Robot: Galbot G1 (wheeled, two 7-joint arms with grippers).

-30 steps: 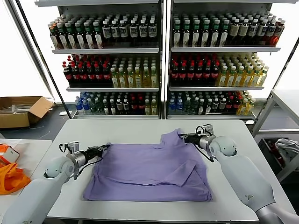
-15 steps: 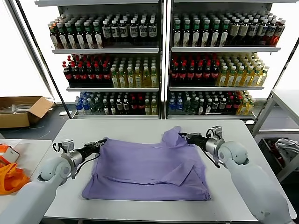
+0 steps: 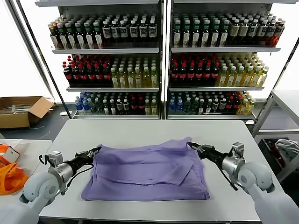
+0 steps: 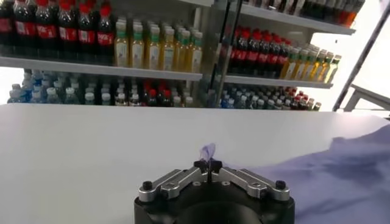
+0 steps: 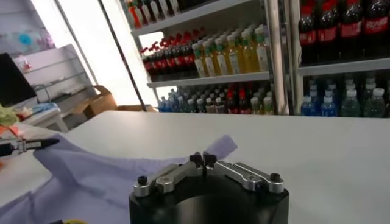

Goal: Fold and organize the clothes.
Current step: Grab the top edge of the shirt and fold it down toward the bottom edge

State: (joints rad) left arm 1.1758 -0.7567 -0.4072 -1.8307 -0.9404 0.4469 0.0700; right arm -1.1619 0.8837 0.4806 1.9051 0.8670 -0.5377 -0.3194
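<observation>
Behind the work area, two tall shelving units [image 3: 163,60] are standing side by side, carrying rows of drink bottles [image 3: 117,74] in red, yellow, green and dark colours. In front of them a white table [image 3: 140,128] is filling the middle of the head view, and the lavender-purple T-shirt [image 3: 149,170] is lying on it with its plain side up, partly folded so that a doubled layer is showing across its middle, its near hem resting flat towards the robot and its far edge being held up off the table at both corners. To the robot's left, a brown cardboard box [image 3: 21,109] is sitting on the floor, and bright orange fabric [image 3: 9,179] is lying on a side surface near the left arm. The left gripper [image 3: 95,151] is reaching in from the left at the shirt's far left corner, its fingers closed tight and pinching a small tuft of purple cloth, as the left wrist view is showing [image 4: 208,163]. The right gripper [image 3: 192,146] is sitting at the far right corner, its fingers likewise pressed together on a peak of the fabric [image 5: 204,160].
</observation>
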